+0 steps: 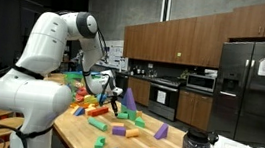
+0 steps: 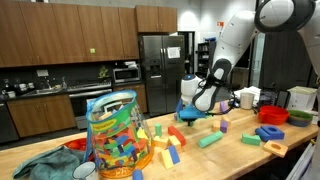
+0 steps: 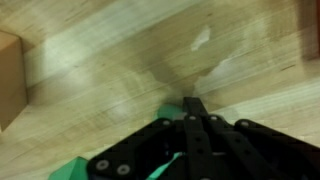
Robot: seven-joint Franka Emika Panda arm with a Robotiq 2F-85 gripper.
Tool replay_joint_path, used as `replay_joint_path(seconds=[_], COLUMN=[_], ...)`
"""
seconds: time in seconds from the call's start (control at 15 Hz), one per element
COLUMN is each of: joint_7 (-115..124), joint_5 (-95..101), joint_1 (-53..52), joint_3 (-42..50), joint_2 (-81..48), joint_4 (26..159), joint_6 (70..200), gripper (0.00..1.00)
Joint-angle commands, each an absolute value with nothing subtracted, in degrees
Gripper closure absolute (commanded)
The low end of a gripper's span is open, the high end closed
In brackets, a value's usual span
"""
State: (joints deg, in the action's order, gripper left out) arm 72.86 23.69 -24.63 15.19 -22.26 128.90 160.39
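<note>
one green block lies under the closed claw.

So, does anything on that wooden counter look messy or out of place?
Yes. Colored toy blocks lie scattered loose across the counter, outside the clear bag that stands full of more blocks. A green cloth lies crumpled near the counter's edge beside that bag. Nothing looks broken.

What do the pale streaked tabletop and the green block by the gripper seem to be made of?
Pale tabletop: apparently wood, smooth satin finish; long grain streaks and plank seams show. Green block: matte, evenly coloured, perhaps painted wood or foam; too blurred to tell.
</note>
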Motion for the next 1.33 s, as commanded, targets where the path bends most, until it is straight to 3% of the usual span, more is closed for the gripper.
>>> replay_joint_path(seconds=[0.0,1.07,1.13,1.2,1.27], joint_7=[75.6,76.8,76.9,76.9,76.9], joint_5=[26.4,24.8,25.3,25.3,25.3], joint_1=[-24.6,-20.4,-20.4,-20.4,-20.4], joint_3=[16.5,15.3,14.7,14.6,14.6], joint_2=[-21.3,-21.1,-22.0,-22.0,-22.1], joint_4=[129.7,131.6,129.9,129.9,129.8], joint_6=[159.4,156.6,157.2,157.2,157.2], gripper=[1.00,1.00,0.74,0.98,0.95])
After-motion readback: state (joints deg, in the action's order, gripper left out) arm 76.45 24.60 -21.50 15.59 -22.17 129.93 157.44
